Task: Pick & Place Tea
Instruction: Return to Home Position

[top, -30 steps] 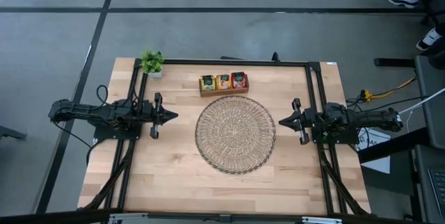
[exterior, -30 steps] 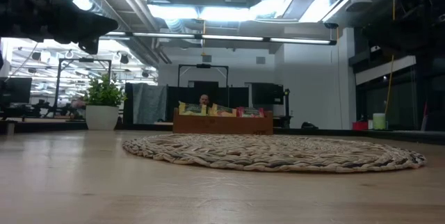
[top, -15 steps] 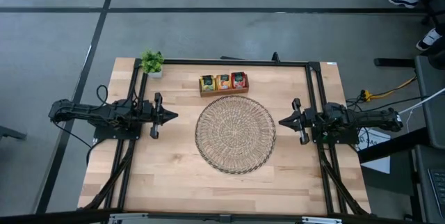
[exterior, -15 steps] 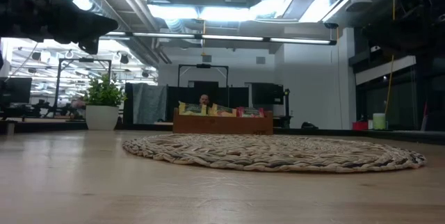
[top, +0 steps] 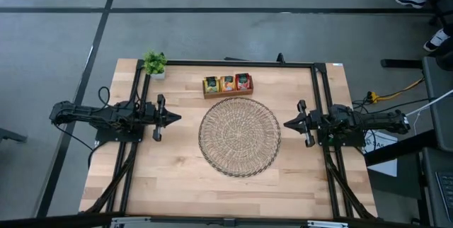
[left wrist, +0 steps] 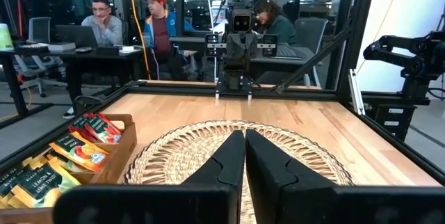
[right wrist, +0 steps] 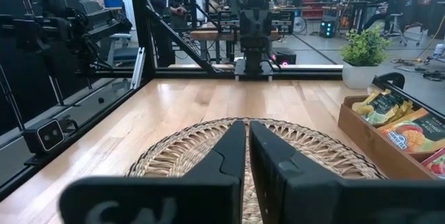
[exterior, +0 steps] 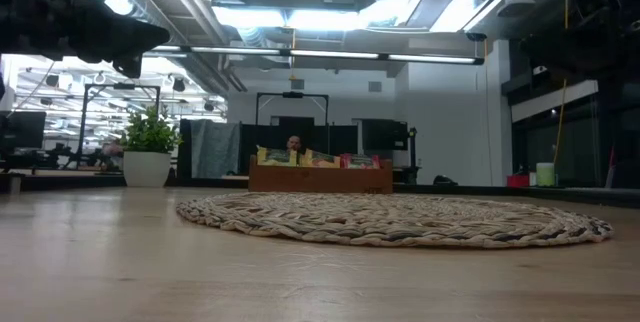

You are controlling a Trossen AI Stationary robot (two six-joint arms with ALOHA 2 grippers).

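Left gripper (top: 177,117) fingers together, left of mat (top: 239,137) | right gripper (top: 286,123) fingers together, right of mat | tea (top: 227,83) in far organizer (top: 227,94)

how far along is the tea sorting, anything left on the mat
Looks essentially finished. The tea sits in the wooden organizer, and the wicker mat shows no sachets. Nothing is in hand: the left end effector and right end effector are shut and empty, one at each side of the mat. I see no sachet left to move.
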